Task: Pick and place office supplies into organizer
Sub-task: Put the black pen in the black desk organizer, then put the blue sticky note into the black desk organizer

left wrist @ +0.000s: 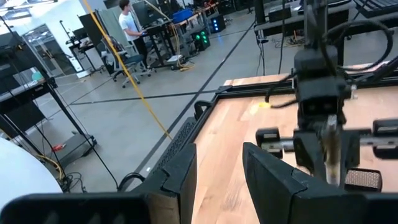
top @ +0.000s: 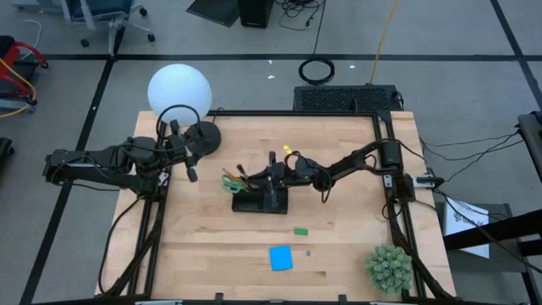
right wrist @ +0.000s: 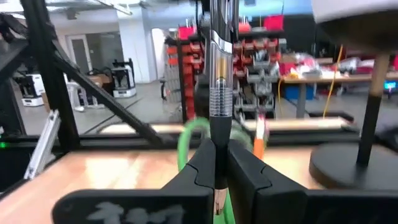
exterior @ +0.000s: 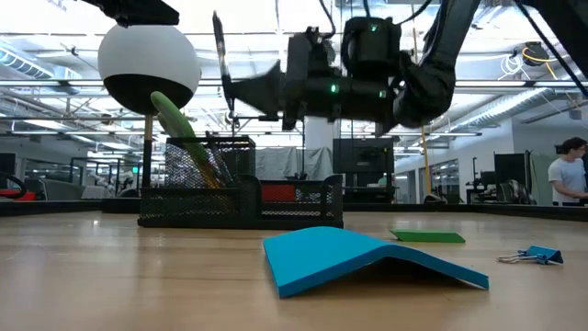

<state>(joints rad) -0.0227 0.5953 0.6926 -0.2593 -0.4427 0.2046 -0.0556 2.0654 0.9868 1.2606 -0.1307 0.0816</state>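
Overhead, one camera looks straight down on my whole table, the organizer at frame centre. A second sits at table-top height, close behind the blue sticky-note pad, facing the same organizer across the room. My left wrist camera looks past its jaws across the table; my right wrist camera looks close along a pen.

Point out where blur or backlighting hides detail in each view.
Low view: bright ceiling lights behind silhouette the right gripper and organizer; the near blue sticky-note pad looks soft. Right wrist view: the pen is sharp, the lamp base blurred. Left wrist view: the left gripper is blurred. High view: evenly lit.
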